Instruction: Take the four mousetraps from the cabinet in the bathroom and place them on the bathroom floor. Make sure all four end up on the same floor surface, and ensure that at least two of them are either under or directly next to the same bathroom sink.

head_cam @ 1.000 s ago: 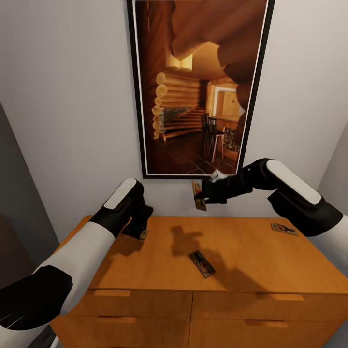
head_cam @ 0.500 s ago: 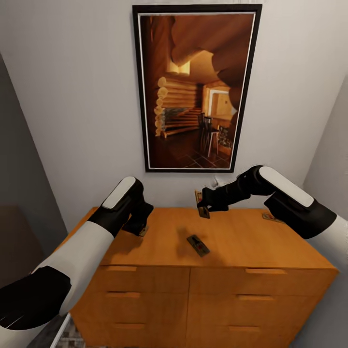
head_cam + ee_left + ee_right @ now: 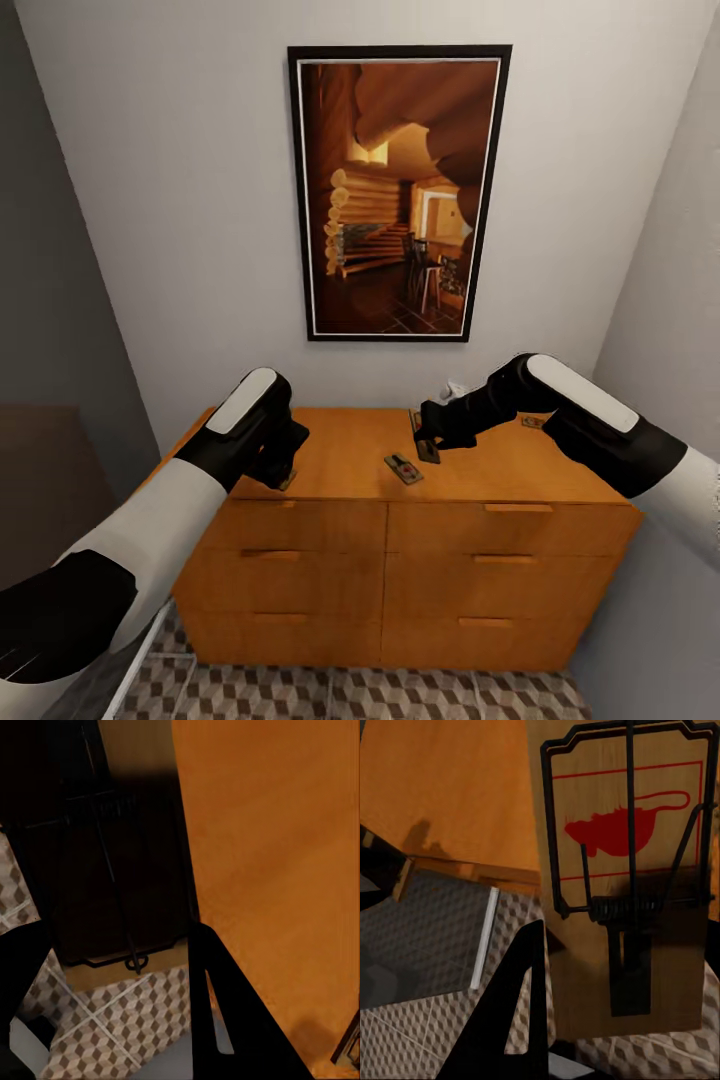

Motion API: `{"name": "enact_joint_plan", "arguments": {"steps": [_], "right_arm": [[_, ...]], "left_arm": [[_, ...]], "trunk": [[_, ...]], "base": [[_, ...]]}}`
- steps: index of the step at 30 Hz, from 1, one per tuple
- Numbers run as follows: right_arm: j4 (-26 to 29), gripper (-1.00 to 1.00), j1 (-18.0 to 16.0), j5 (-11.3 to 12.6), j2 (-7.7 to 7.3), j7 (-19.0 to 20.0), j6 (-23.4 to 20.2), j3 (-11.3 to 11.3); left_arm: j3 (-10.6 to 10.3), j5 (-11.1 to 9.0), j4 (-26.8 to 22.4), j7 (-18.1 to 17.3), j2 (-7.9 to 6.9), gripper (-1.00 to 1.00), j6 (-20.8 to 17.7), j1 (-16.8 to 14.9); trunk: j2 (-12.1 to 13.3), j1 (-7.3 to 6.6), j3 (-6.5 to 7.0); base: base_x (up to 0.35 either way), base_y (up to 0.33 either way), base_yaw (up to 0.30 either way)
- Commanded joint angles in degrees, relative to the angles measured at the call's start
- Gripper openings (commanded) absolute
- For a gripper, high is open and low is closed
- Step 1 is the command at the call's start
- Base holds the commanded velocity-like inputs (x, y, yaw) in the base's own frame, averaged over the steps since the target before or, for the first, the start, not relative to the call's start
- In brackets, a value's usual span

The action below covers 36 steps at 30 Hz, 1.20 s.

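Both black grippers clamp flat tan wooden mousetraps: left gripper (image 3: 285, 470), trap (image 3: 124, 870); right gripper (image 3: 428, 440), trap (image 3: 626, 870). Two remain on the orange-brown wooden cabinet (image 3: 400, 520) (retrieval stage). Next, judged: carry toward patterned floor (image 3: 380, 695).

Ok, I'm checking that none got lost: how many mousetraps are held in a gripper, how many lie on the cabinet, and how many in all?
Held: 2, the left-held mousetrap in the left gripper and the right-held mousetrap in the right gripper.
On the cabinet: 2, the middle mousetrap and the far-right mousetrap.
Total: 4.
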State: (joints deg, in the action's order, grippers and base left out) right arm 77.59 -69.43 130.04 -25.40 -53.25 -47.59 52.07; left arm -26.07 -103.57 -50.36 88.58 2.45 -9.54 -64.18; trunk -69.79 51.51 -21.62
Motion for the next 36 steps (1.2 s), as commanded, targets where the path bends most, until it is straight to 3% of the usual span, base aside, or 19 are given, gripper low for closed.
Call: {"name": "enact_joint_plan", "arguments": {"steps": [1, 7, 9, 10, 18, 21, 29, 31, 34, 36], "right_arm": [[-0.4, -1.00, -0.1, 0.5, 0.08, -0.4, 0.1, 0.5], [-2.5, -1.00, -0.1, 0.5, 0.44, -0.3, 0.4, 2.0], [-3.0, -1.00, -0.1, 0.4, 0.49, -0.3, 1.3, 3.9], [-3.3, -1.00, -0.1, 0.3, 0.52, -0.3, 4.0, 6.1], [-7.9, -1.00, -0.1, 0.2, 0.53, -0.2, 4.8, 7.2], [-10.1, -1.00, -0.1, 0.2, 0.71, 0.6, 4.9, 9.0], [-13.6, -1.00, -0.1, -0.1, 0.82, 4.7, 4.9, 11.9], [-14.4, -1.00, -0.1, -0.1, 0.85, 5.3, 4.9, 13.5], [-16.7, -1.00, -0.1, -0.1, 1.11, 6.7, 5.0, 16.1], [-19.1, -1.00, 0.0, -0.1, 1.98, 8.6, 5.0, 19.1]], "left_arm": [[-0.1, -0.1, 0.0, 0.2, -0.17, -1.00, -1.1, -0.1], [-0.1, -0.2, 0.3, 0.2, -0.90, -1.00, -2.4, -0.1], [-0.2, -0.2, 0.5, 0.2, -1.09, -1.00, -2.5, -0.1], [-0.2, -0.2, 0.6, 0.2, -1.21, -1.00, -2.9, 0.0], [-1.4, -0.2, 1.0, 0.1, -1.36, -1.00, -4.1, 0.0], [-2.6, -0.2, 2.2, 0.1, -1.51, -1.00, -4.1, -0.1], [-3.3, -0.1, 3.0, -0.2, -1.57, -1.00, -4.1, 0.0], [-4.2, -0.2, 4.1, -1.3, -1.57, -1.00, -4.2, 0.0], [-7.4, -0.4, 6.9, -4.4, -1.47, -1.00, -5.1, 0.0], [-9.9, -0.5, 9.5, -7.5, -1.25, -1.00, -5.8, 0.0]], "trunk": [[-0.1, -0.03, -0.07], [-0.1, -0.03, -0.07], [-0.1, -0.03, -0.07], [-0.1, -0.03, -0.07], [-0.1, -0.03, -0.07], [-0.1, -0.03, -0.07], [-0.1, -0.03, -0.07], [-0.1, -0.03, -0.07], [-0.1, -0.03, -0.07], [-0.1, -0.03, -0.07]], "base": [[-0.331, 0.000, 0.000], [-0.331, 0.000, 0.000], [-0.331, 0.000, 0.000], [-0.331, 0.000, 0.000], [-0.331, 0.000, 0.000], [-0.331, 0.000, 0.000], [-0.331, 0.000, 0.000], [-0.331, 0.000, 0.000], [-0.331, 0.000, 0.000], [-0.331, 0.000, 0.000]]}}
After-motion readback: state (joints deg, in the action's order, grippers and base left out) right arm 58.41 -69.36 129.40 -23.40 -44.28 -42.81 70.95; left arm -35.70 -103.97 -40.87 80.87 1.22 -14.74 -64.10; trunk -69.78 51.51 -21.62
